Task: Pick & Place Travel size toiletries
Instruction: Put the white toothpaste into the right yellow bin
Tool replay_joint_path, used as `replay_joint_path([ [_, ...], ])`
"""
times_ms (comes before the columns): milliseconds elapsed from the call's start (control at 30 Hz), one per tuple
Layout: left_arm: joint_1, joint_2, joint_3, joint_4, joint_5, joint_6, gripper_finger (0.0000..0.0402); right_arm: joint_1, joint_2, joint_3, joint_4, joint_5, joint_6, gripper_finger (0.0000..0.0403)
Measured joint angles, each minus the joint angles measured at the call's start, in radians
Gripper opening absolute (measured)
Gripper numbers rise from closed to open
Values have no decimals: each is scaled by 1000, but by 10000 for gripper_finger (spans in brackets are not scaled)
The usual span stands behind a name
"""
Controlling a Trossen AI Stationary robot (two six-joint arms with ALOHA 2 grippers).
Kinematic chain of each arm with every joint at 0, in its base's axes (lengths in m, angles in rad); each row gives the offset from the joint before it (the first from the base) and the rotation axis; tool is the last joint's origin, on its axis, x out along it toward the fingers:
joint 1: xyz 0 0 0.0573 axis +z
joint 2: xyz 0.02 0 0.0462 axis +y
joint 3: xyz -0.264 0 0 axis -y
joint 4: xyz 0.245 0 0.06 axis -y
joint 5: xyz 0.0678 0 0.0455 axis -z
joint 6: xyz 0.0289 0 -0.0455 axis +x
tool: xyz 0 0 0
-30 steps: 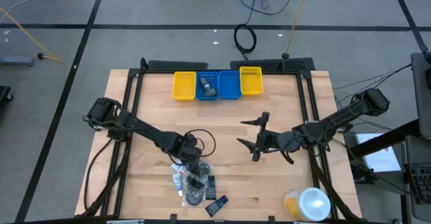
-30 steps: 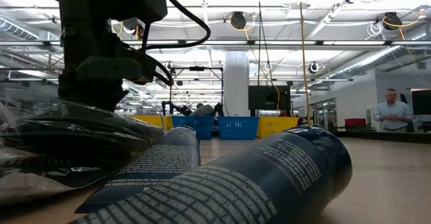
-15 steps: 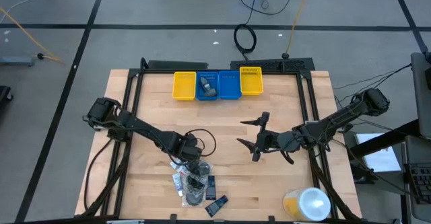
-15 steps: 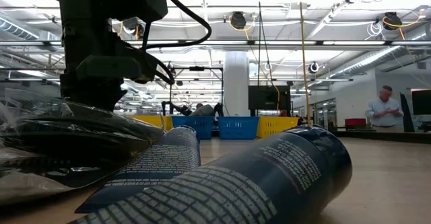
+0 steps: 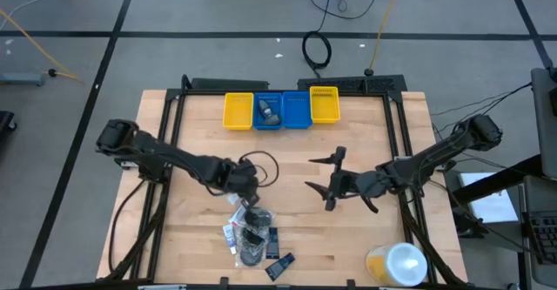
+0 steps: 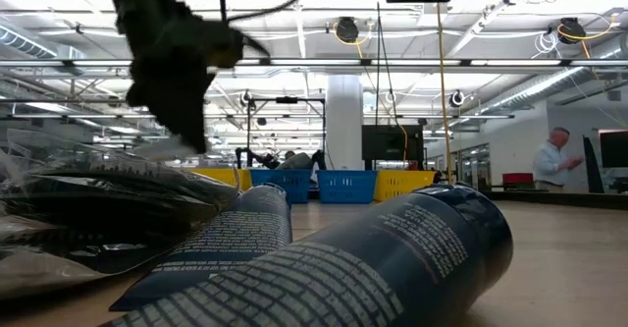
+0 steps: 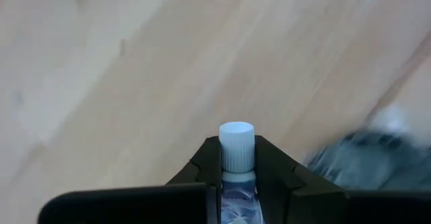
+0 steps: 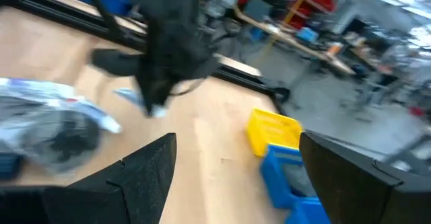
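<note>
Wooden table carrying four yellow and blue bins along far edge and a heap of travel size toiletries near front edge. Left gripper hanging above table just beyond heap, clenching a small white-capped tube between both fingers. Right gripper waiting mid-table, fingers spread wide, grasping nothing.

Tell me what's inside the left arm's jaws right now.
A small tube with a white ribbed cap is clamped in the left gripper, cap poking out over the bare wooden table. The tube's lower body is hidden.
</note>
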Motion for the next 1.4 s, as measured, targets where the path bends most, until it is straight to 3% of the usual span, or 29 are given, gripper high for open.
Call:
replay_joint_path([
  [167, 25, -84, 0, 171, -83, 153, 56, -19, 26, 0, 1, -114, 45, 309],
  [400, 50, -138, 2, 495, -152, 470, 44, -45, 38, 0, 12, -112, 90, 309],
  [600, 71, -142, 2, 722, -210, 644, 53, -64, 38, 0, 69, -112, 150, 309],
  [867, 78, -142, 2, 899, -329, 737, 45, -94, 38, 0, 145, -111, 181, 306],
  [1100, 78, -94, 2, 1109, -370, 850, 54, -148, 88, 0, 251, -104, 183, 280],
  [1400, 81, -67, 2, 1191, -410, 923, 47, -222, 153, 0, 353, -111, 237, 261],
])
